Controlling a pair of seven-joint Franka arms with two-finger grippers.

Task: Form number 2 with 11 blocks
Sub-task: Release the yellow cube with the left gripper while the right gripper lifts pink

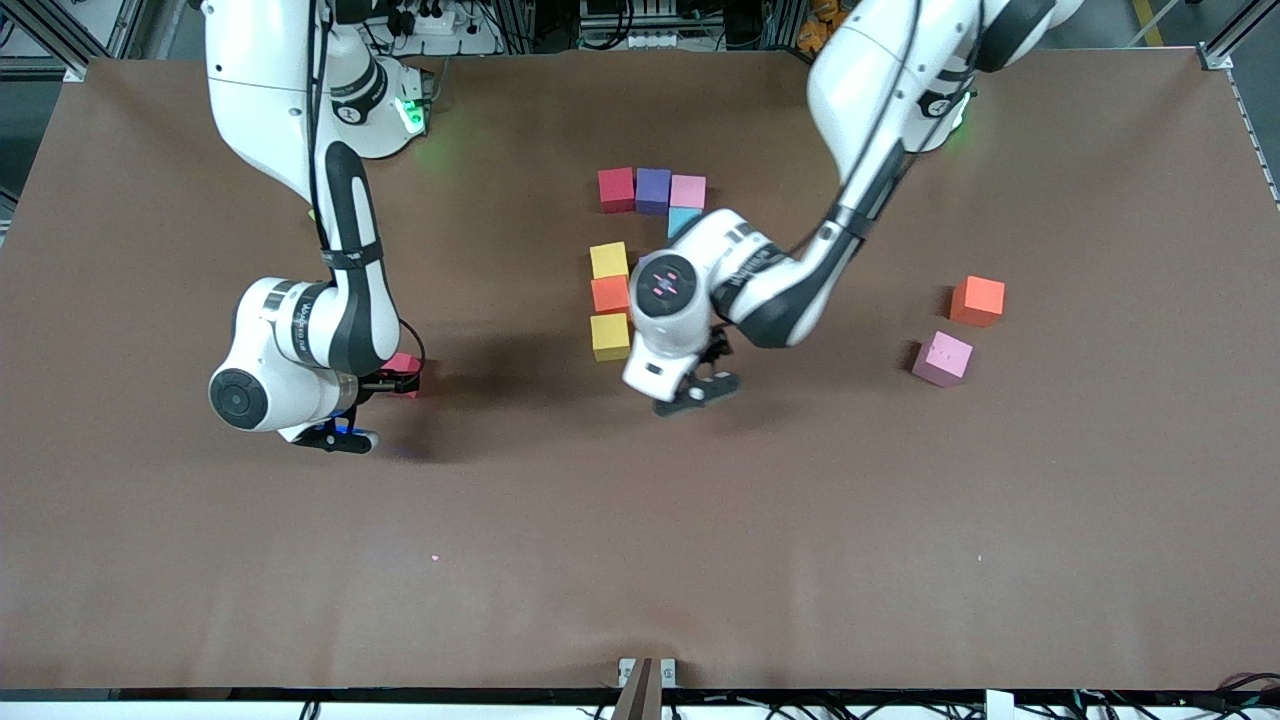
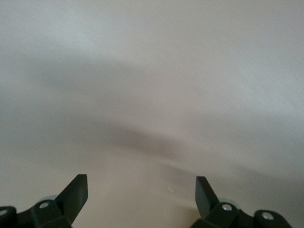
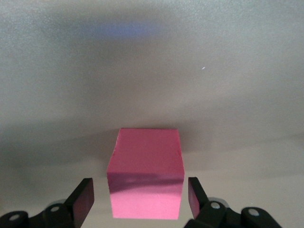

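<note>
Reading the table as a clock from the front camera, with twelve toward my bases.

My right gripper (image 1: pixel 398 379) is down at the table toward the right arm's end. Its fingers (image 3: pixel 84 202) stand open on either side of a deep pink block (image 3: pixel 145 185), with a thin gap showing on each side, so I have no hold of it. That block (image 1: pixel 404 366) sits flat on the brown table (image 1: pixel 640 560), well out at about eight o'clock from the other gathered blocks.

My left gripper (image 1: pixel 703 386) hangs low over bare table, at about four o'clock from the nearer yellow block (image 1: pixel 610 336). In the left wrist view its fingers (image 2: pixel 76 194) are spread wide with nothing between them.

Near the table's middle, eight blocks can be seen:
- A row at the twelve o'clock end: red block (image 1: pixel 616 189), purple block (image 1: pixel 653 189) and pale pink block (image 1: pixel 687 190), side by side and touching.
- A light blue block (image 1: pixel 681 220) at six o'clock of the pale pink one, partly hidden by my left arm.
- A column running toward six: farther yellow block (image 1: pixel 608 259), orange block (image 1: pixel 610 294), then the nearer yellow block, all touching.
- Another purple block beside the farther yellow one, almost hidden by my left arm.

Toward the left arm's end, two blocks lie apart from the rest. A loose orange block (image 1: pixel 977 300) sits at about three o'clock of the column, and a loose pink block (image 1: pixel 941 358) lies near it at about seven o'clock, turned slightly askew.

There is light lettering on my right arm's wrist housing, but I cannot read it.
</note>
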